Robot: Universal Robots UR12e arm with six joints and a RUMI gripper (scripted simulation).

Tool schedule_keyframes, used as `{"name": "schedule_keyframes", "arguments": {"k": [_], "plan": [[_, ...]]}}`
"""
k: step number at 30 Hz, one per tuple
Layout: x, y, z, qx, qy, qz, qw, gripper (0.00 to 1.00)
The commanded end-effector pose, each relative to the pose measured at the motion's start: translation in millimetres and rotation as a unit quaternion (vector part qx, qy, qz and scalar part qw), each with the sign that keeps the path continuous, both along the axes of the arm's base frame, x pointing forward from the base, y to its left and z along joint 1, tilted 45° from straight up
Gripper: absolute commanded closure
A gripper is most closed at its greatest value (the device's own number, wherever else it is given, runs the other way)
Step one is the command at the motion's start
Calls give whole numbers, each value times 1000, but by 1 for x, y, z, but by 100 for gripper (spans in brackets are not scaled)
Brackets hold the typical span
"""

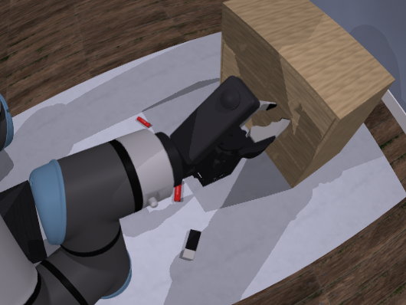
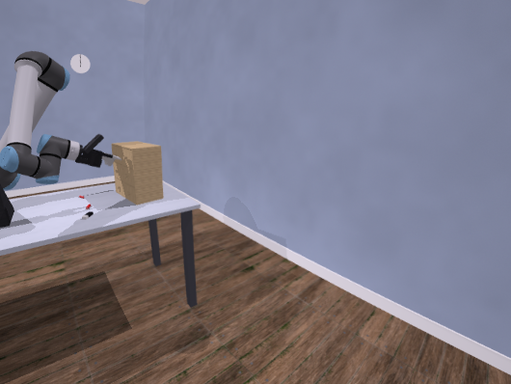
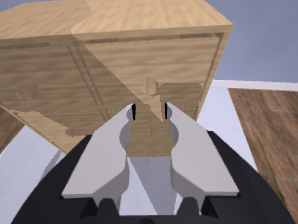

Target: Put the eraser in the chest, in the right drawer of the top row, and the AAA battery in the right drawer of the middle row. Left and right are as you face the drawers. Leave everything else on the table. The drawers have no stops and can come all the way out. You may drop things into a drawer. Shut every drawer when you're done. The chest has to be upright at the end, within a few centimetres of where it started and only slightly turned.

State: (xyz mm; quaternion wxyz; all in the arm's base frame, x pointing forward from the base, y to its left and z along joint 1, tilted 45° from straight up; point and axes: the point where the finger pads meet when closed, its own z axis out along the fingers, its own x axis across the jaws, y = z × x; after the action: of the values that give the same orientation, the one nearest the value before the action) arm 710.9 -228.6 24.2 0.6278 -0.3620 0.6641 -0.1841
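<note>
Across the scene from where I steer, the white table (image 1: pixel 325 207) (image 2: pixel 178 200) (image 3: pixel 230 135) carries everything I need. My arm (image 1: pixel 88 180) (image 2: pixel 24 106) reaches over it, low and forward, I judge to get a straight line for a pull. The wooden chest (image 1: pixel 329 69) (image 2: pixel 147 174) (image 3: pixel 150 15) stands upright with its drawers looking shut. I have the top right drawer (image 3: pixel 185 60) in front of me, and I take opening it as the step in hand, since the eraser needs somewhere to go. My gripper (image 1: pixel 278 113) (image 2: pixel 116 158) (image 3: pixel 150 104) is partly open, its 2 fingertips apart with nothing between them, kept narrow, I'd say, to straddle a small knob. The eraser (image 1: pixel 191 245) (image 2: pixel 87 215) lies on the table, well apart from the chest, waiting until there is a drawer to take it. Of 2 red cylinders, 1 nearer the eraser (image 1: pixel 178 192) (image 2: pixel 88 206) and 1 farther off (image 1: pixel 144 122) (image 2: pixel 81 197), I cannot tell which is the AAA battery. Last, the knob (image 3: pixel 150 86) sits beyond my fingertips; I'd align and pull gently, as with no stops the drawer could come right out
</note>
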Motion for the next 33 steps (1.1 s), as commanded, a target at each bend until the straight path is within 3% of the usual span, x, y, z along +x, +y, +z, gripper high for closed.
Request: {"name": "schedule_keyframes", "arguments": {"k": [1, 33], "plan": [[3, -1, 1, 0, 0, 0, 1000, 80], [29, -2, 3, 0, 0, 0, 1000, 80]]}}
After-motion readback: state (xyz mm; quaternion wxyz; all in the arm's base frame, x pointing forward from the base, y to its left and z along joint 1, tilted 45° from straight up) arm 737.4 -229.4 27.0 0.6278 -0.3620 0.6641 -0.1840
